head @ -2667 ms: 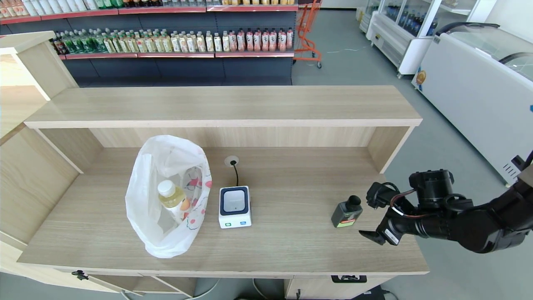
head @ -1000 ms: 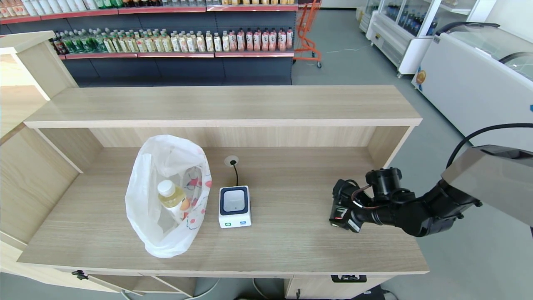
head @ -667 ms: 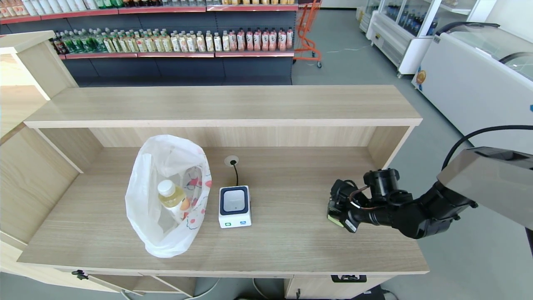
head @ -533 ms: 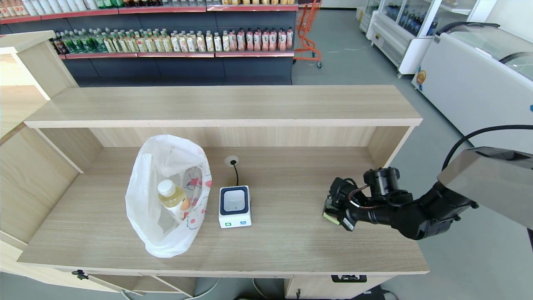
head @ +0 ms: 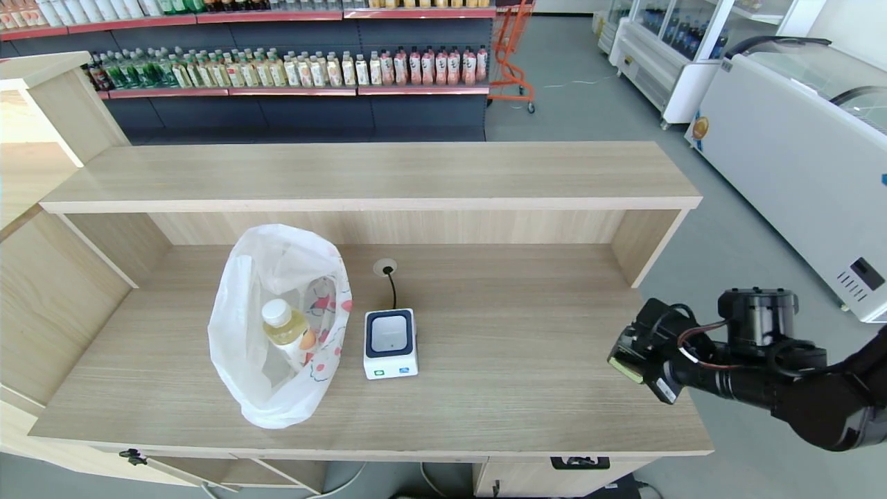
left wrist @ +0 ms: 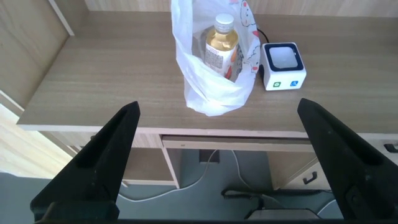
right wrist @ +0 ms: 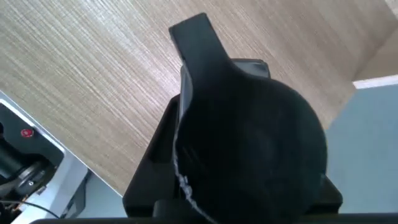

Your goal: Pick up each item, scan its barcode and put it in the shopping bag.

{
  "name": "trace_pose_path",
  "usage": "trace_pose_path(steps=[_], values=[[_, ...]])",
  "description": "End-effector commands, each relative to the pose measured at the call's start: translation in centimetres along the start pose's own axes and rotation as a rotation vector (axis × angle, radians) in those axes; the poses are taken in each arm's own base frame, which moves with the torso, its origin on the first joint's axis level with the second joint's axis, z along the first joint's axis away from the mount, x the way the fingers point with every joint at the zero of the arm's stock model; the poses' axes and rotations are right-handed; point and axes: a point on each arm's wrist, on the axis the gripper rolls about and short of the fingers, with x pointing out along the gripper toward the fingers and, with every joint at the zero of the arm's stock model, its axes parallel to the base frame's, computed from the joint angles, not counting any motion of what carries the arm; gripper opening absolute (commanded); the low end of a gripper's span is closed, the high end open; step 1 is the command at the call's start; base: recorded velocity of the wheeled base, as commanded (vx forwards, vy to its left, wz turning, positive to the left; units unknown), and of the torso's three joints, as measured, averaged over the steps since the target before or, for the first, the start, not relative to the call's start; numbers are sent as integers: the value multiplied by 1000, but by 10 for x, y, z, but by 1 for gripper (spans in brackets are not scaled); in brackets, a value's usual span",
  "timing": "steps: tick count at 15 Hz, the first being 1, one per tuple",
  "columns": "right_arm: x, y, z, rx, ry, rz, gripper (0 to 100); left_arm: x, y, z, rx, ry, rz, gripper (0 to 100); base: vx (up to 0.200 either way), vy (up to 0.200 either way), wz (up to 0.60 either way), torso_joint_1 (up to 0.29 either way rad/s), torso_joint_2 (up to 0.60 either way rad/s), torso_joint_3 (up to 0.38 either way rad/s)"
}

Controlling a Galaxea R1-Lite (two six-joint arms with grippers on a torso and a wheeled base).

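Right claw (head: pixel 632 355) clamped on the small dark bottle (head: pixel 624 365) over the counter's (head: pixel 499 395) right end | scanner (head: pixel 391 343) lay well apart to its left, shopping bag (head: pixel 239 346) just beyond | left claw (left wrist: pixel 217 155) hung open off the near edge.

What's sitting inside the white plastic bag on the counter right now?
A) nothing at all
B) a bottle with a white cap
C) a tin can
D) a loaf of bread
B: the shopping bag stands open on the counter, and an upright bottle of yellowish drink with a white cap shows through its mouth.
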Motion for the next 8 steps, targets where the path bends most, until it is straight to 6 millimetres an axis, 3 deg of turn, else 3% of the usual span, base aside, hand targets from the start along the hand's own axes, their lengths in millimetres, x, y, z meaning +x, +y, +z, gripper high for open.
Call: trace_pose_path(steps=[1, 2, 3, 4, 5, 7, 8], values=[[-46, -20, 17, -103, -73, -150, 0, 0, 0, 0, 0, -1, 0, 100, 0, 0, 0, 0, 0, 0], [-66, -27, 36, -396, -181, -225, 0, 0, 0, 0, 0, -1, 0, 100, 0, 0, 0, 0, 0, 0], [-72, -25, 42, -718, -332, -170, 0, 0, 0, 0, 0, -1, 0, 100, 0, 0, 0, 0, 0, 0], [-70, -19, 42, -949, -461, -112, 0, 0, 0, 0, 0, -1, 0, 100, 0, 0, 0, 0, 0, 0], [-68, -15, 41, -1050, -509, -87, 0, 0, 0, 0, 0, -1, 0, 100, 0, 0, 0, 0, 0, 0], [-62, 25, 33, -1507, -729, 95, 0, 0, 0, 0, 0, -1, 0, 100, 0, 0, 0, 0, 0, 0], [-62, 39, 30, -1604, -798, 164, 0, 0, 0, 0, 0, -1, 0, 100, 0, 0, 0, 0, 0, 0]])
